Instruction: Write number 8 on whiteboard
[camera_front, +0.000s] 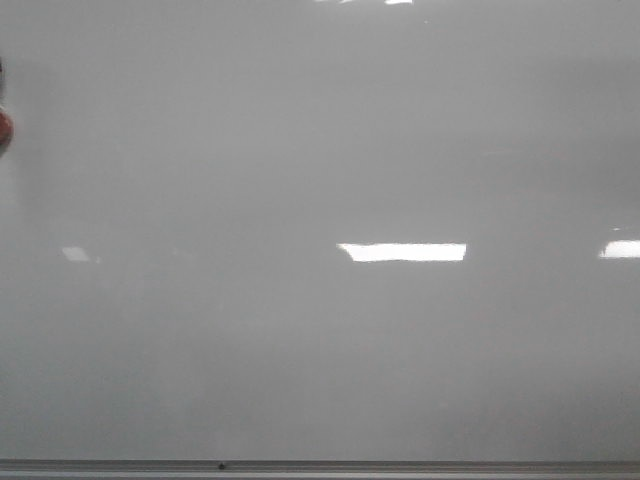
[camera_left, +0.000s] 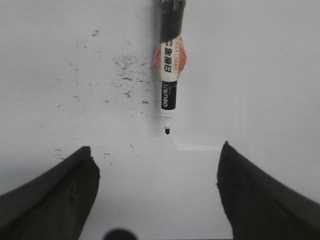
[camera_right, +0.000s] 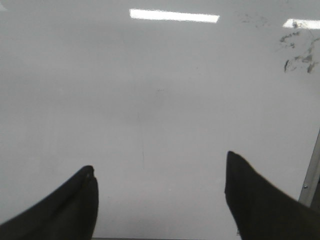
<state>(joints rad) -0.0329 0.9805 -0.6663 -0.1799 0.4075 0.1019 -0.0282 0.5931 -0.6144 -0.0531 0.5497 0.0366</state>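
Whiteboard (camera_front: 320, 150) fills the front view, grey bottom edge along the lower border. Marker (camera_left: 169, 80) lies on it, tip toward my left gripper (camera_left: 157, 192), jaws apart, nothing held. My right gripper (camera_right: 160, 195) also spread wide, over bare board.

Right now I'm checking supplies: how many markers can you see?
1: a whiteboard marker against the whiteboard, uncapped, ahead of the open left pincer. More may sit out of view.
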